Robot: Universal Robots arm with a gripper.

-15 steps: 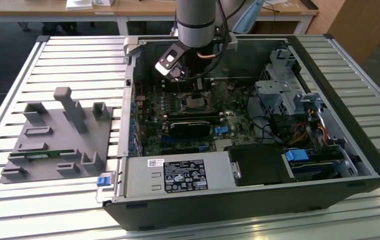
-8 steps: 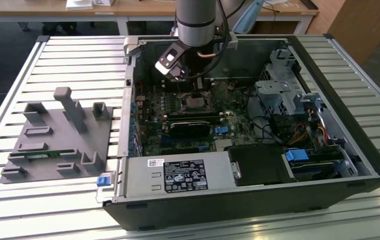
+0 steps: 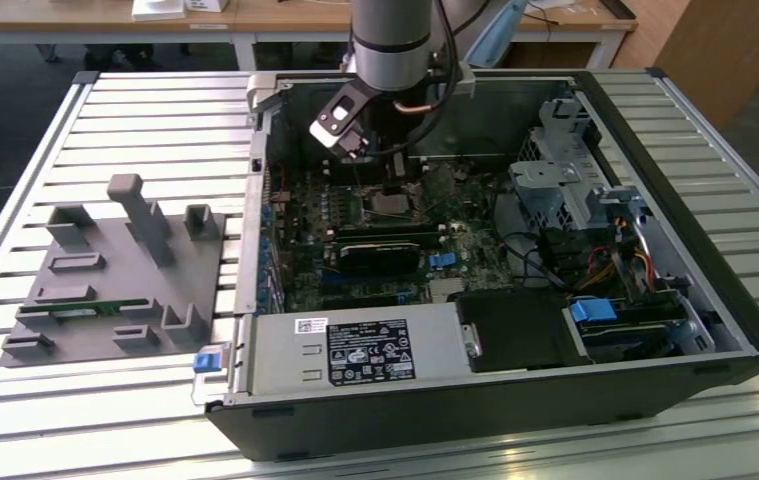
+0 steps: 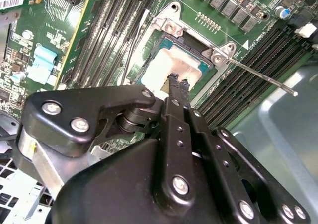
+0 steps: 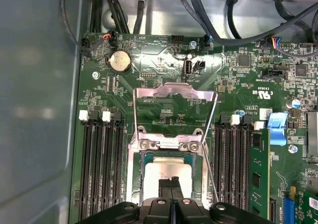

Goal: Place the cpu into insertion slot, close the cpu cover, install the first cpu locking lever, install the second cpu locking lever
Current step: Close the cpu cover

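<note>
The cpu (image 5: 158, 168) lies flat in the insertion slot (image 5: 133, 177) on the green motherboard, its pale silver top (image 4: 166, 65) showing in both wrist views. My gripper (image 4: 174, 81) is shut, with nothing between its fingers, and their joined tips (image 5: 171, 183) rest at the middle of the cpu's top. The cpu cover (image 5: 174, 91) stands swung open from its hinge, away from the socket. A thin locking lever (image 4: 263, 77) sticks out unlatched beside the socket. In the exterior view the gripper (image 3: 390, 185) reaches down into the open computer case over the socket (image 3: 389, 206).
Long black memory slots (image 5: 99, 169) flank the socket on both sides. A black block (image 3: 379, 250) lies just in front of the socket, with the power supply (image 3: 352, 350) nearer still. A drive cage (image 3: 559, 180) and cables fill the exterior view's right. A grey fixture (image 3: 112, 270) sits outside on the slatted table.
</note>
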